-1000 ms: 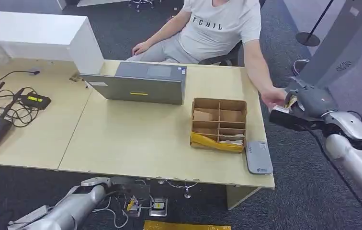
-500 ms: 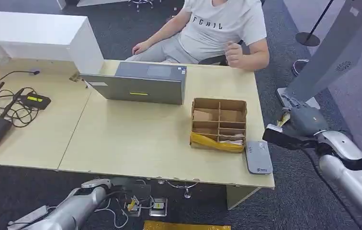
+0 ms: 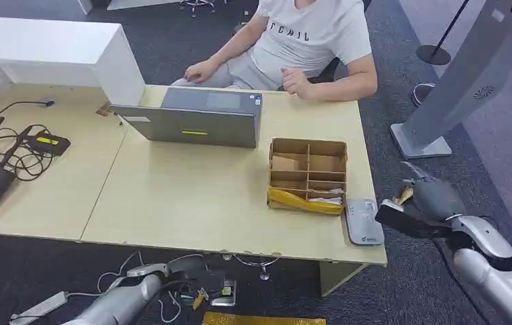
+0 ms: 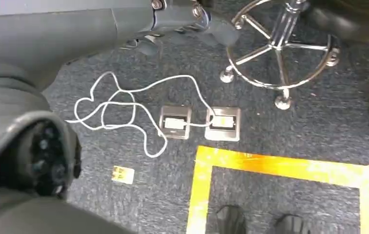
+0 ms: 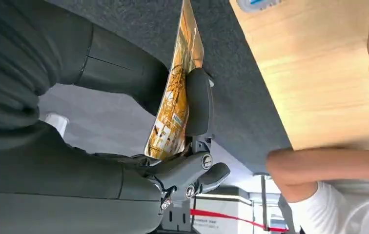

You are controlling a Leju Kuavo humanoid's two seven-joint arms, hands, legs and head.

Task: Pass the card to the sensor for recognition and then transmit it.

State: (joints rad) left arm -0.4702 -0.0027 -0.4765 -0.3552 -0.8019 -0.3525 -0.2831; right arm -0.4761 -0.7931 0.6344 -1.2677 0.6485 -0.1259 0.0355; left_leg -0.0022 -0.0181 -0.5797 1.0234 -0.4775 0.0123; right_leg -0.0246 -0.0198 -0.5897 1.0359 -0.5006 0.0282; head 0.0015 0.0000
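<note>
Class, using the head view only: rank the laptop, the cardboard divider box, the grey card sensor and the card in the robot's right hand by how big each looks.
1. laptop
2. cardboard divider box
3. grey card sensor
4. card, mostly hidden by the right hand, so its full size is unsure.

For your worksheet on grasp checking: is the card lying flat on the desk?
No. The right hand pinches the yellow card beside the desk, over the carpet.

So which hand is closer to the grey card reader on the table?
Right. The right hand, holding the card, hangs just off the table's end beside the card reader. The left hand is below the table's front edge, farther away.
</note>
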